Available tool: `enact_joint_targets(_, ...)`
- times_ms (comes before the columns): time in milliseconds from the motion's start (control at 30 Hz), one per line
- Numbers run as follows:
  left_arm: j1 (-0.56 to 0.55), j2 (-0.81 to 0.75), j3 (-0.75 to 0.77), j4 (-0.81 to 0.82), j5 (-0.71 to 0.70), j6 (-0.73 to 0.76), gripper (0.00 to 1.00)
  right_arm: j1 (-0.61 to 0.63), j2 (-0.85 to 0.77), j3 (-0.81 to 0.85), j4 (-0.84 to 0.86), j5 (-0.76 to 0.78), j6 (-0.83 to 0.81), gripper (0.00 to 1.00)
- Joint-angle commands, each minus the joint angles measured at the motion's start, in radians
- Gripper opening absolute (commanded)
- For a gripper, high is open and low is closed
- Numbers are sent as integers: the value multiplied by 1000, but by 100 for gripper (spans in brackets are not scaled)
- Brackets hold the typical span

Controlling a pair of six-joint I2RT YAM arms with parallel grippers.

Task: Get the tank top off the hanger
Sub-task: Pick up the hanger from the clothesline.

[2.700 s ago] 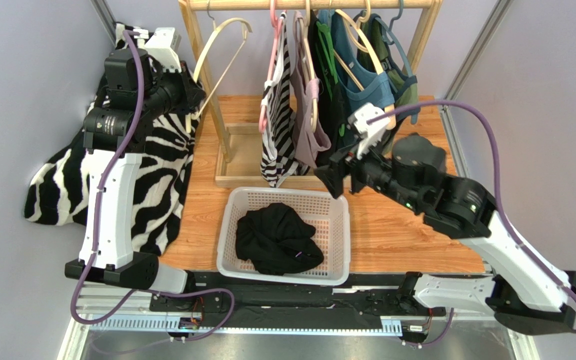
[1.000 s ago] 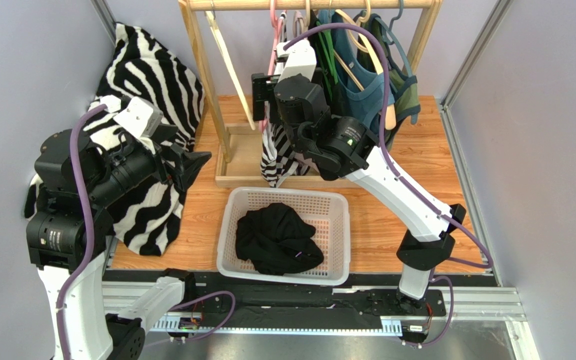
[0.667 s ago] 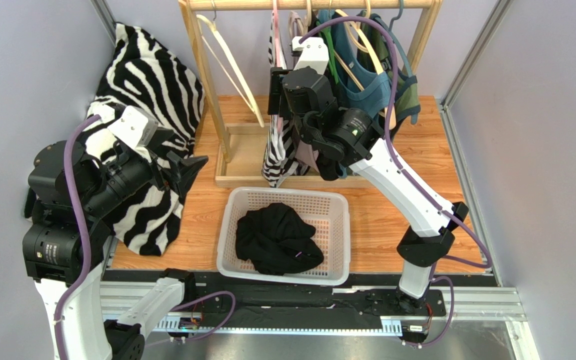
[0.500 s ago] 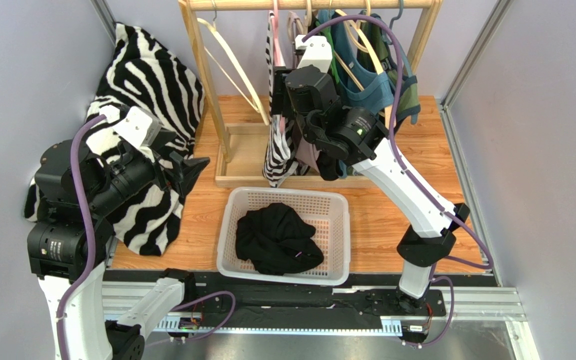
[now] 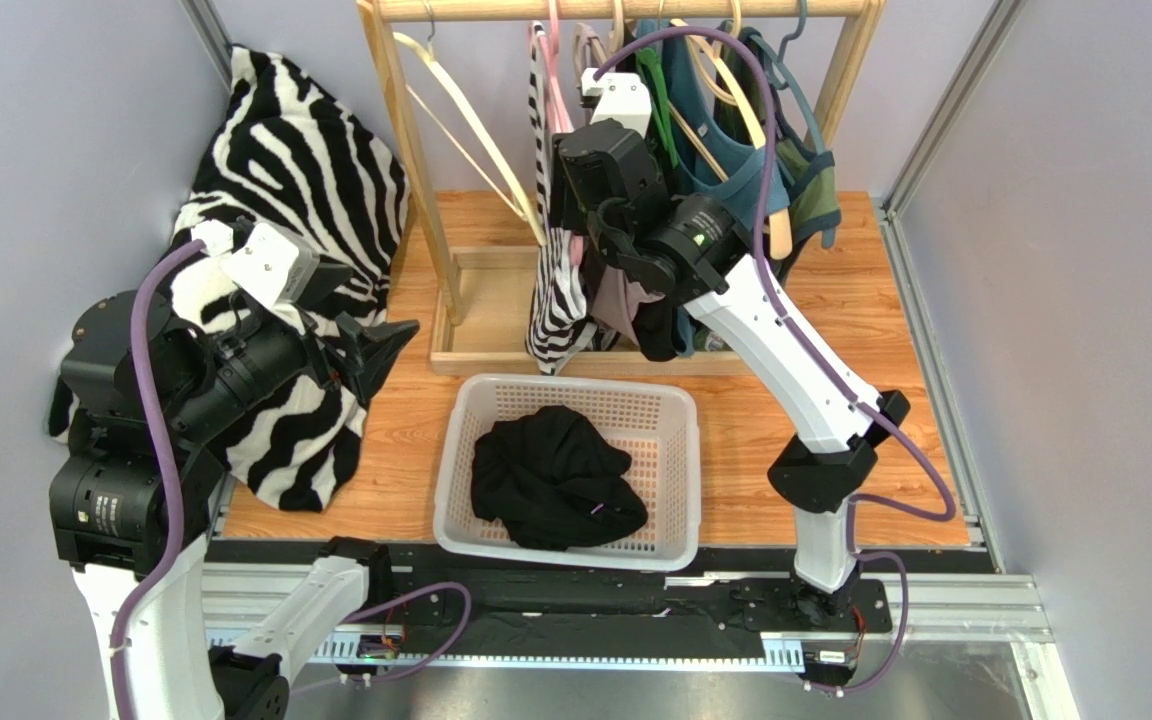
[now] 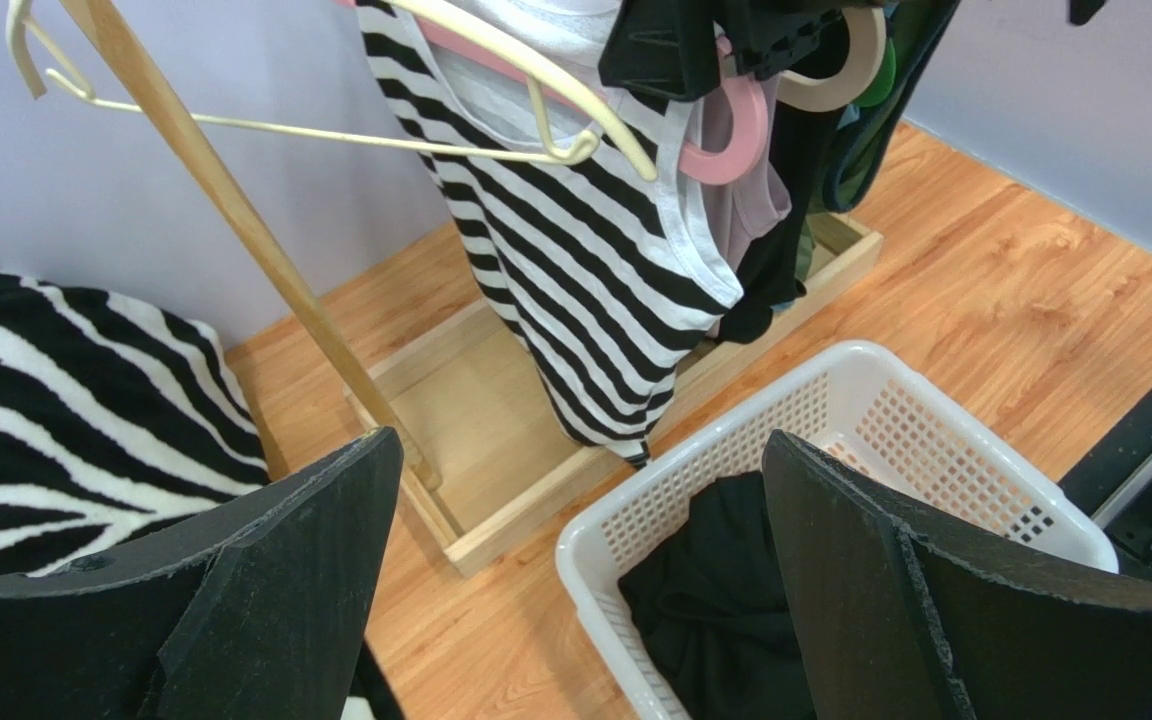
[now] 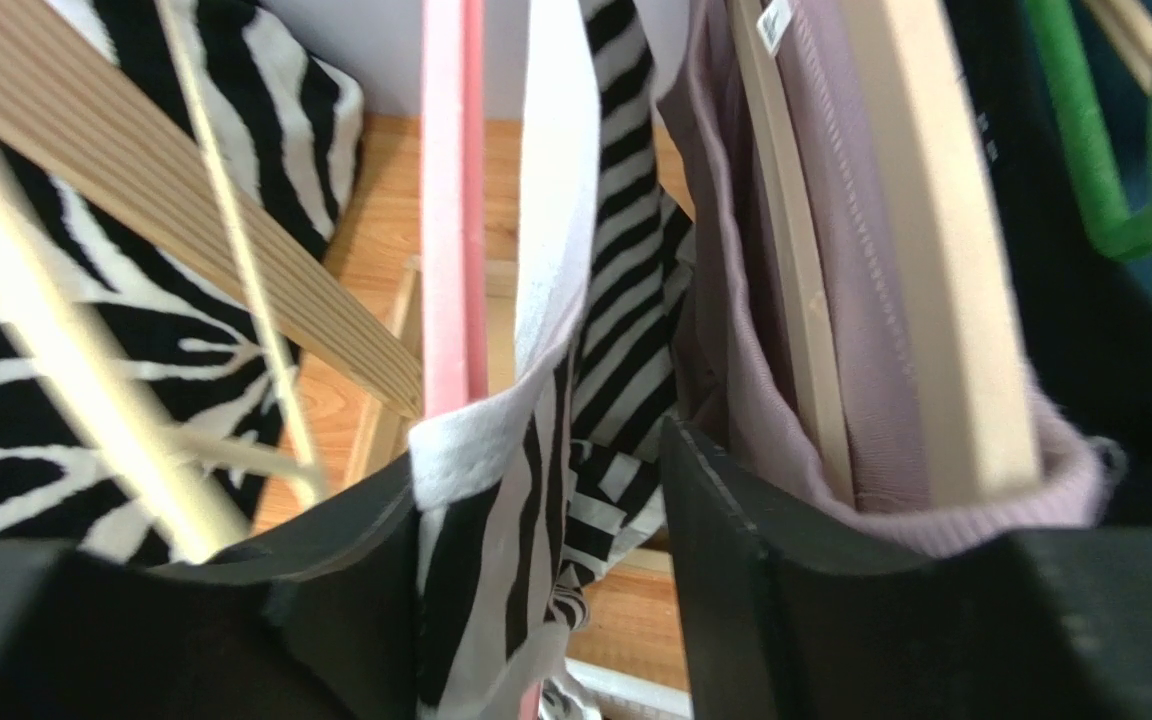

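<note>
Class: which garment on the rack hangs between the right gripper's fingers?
The black-and-white striped tank top on the pink hanger: it alone hangs inside the right gripper; the others are plain.

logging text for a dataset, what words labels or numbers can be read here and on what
No text can be read in any view.
White tag on the mauve top, right wrist view: print too blurred to read.
Striped tank top and basket: no lettering shows.
</note>
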Motion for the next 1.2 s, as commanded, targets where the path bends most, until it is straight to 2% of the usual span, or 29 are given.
enact_joint_targets(0, 6, -10, -5, 33, 16, 4, 98, -3, 0, 28, -22, -18, 25, 50)
enact_joint_targets(133, 6, -10, -9, 36, 19, 1, 98, -5, 2, 28, -6, -13, 4, 44)
enact_joint_targets(233, 6, -14, -15, 36, 21, 3, 98, -3, -1, 22, 21, -10, -28, 27)
enact_joint_targets(267, 6, -19, -19, 36, 21, 3, 98, -3, -10, 14, 47, -10, -39, 16)
enact_joint_targets(300, 6, -19, -22, 36, 18, 6, 98, -2, -15, 8, 61, -8, -76, 10)
enact_joint_targets(333, 6, -20, -23, 35, 16, 6, 98, 0, -20, -9, 78, -13, -99, 0)
enact_joint_targets(567, 6, -25, -35, 35, 18, 7, 98, 26, -53, -38, 205, 73, -317, 0)
enact_joint_targets(933, 6, -40, -63, 39, 10, 13, 98, 27, -132, -149, 152, 30, -266, 0)
enact_joint_targets(967, 6, -43, -66, 39, 12, 13, 98, 26, -130, -144, 115, 30, -247, 7)
enact_joint_targets(1000, 6, -45, -66, 42, 13, 13, 98, 26, -122, -126, 94, 28, -236, 17)
enact_joint_targets(1033, 6, -45, -66, 42, 13, 10, 98, 26, -106, -104, 68, 45, -223, 38)
enact_joint_targets(1133, 6, -48, -63, 41, 16, 12, 98, 26, -75, -41, -37, 70, -179, 63)
enact_joint_targets(1167, 6, -48, -63, 41, 16, 9, 98, 26, -72, -43, -57, 73, -174, 64)
